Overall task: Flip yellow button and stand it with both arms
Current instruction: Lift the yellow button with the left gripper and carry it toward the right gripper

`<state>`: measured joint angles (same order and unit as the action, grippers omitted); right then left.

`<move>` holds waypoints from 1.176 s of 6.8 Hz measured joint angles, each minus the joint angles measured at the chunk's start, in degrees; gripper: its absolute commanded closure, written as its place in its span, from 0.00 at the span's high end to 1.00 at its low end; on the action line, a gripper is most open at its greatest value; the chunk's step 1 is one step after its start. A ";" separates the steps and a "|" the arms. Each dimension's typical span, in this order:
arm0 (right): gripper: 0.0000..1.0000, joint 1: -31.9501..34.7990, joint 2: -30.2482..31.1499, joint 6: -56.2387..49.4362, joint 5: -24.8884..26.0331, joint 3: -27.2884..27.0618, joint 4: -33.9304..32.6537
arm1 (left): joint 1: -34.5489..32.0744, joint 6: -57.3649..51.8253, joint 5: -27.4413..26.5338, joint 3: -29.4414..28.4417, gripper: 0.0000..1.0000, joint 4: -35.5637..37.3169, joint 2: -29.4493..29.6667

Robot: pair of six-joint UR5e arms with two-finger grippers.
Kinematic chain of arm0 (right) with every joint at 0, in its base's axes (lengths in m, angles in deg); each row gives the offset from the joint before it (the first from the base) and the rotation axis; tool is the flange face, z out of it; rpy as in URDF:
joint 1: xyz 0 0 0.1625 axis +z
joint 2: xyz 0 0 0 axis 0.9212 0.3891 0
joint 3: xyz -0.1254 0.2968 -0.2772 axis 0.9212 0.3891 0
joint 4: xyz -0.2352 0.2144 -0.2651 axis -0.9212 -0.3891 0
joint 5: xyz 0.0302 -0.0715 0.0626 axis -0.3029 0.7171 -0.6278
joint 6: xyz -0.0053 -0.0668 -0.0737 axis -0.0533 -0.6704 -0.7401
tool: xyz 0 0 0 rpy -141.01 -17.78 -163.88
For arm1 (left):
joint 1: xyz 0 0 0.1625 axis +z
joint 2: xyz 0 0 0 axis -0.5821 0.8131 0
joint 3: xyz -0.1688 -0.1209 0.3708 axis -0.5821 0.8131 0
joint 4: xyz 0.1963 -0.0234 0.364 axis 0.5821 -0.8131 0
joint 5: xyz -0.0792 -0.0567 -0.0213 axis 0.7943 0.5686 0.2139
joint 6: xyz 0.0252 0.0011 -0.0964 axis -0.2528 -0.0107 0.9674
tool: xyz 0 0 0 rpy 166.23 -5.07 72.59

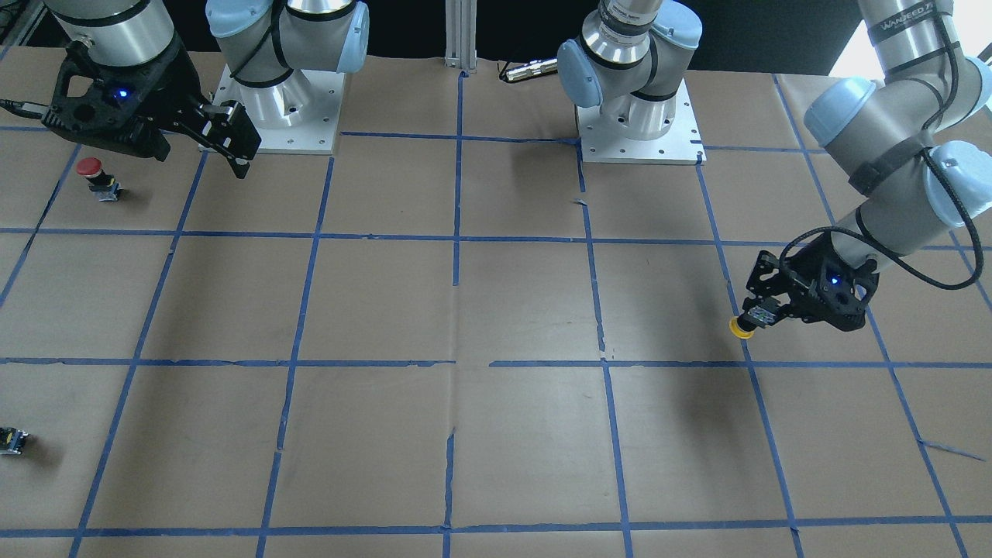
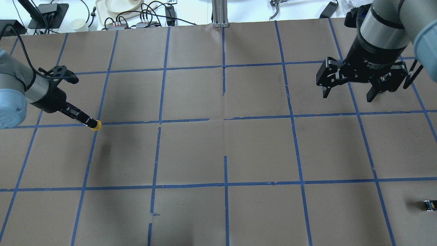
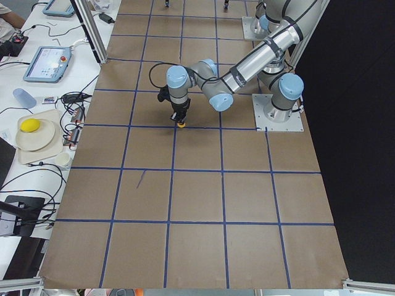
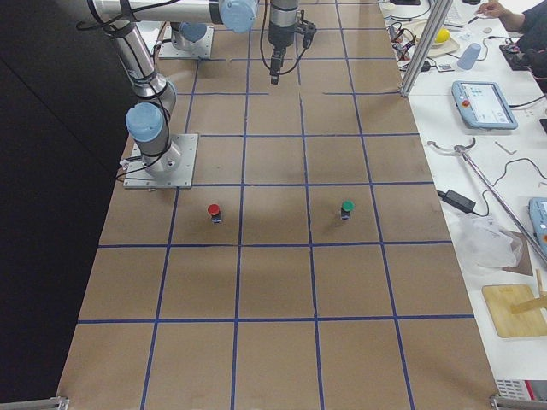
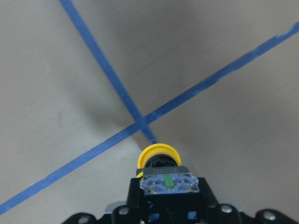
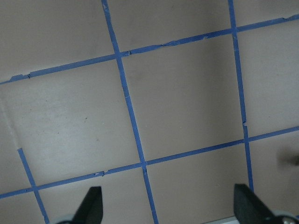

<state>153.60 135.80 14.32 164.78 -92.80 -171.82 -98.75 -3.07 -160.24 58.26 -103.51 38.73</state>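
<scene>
While the left gripper (image 1: 763, 316) is clenching the button (image 1: 742, 328) by its body, yellow cap jutting past its fingertips, pickup is looking done; the right gripper (image 2: 348, 95) is hanging spread, well apart; flip and standing are remaining.

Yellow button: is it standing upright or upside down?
Upside down: the left gripper holds the button by its body, cap pointing down toward the table.

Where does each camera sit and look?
Front: across the table, facing left arm, right arm.
Overhead: behind and above, looking down; both arms.
Left side: table's end, left arm near.
Right side: other end, right arm near.
Left wrist: down at the held yellow button.
Right wrist: down at tape; fingertips show.
Front, overhead share that button.
</scene>
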 measured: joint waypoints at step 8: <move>1.00 -2.22 -12.44 35.76 -30.35 8.97 -4.52 | -18.57 14.47 71.11 1.54 0.13 -36.06 -9.45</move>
<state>151.38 123.36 50.08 134.44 -83.83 -176.34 -117.33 11.40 -89.13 59.80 -139.57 29.28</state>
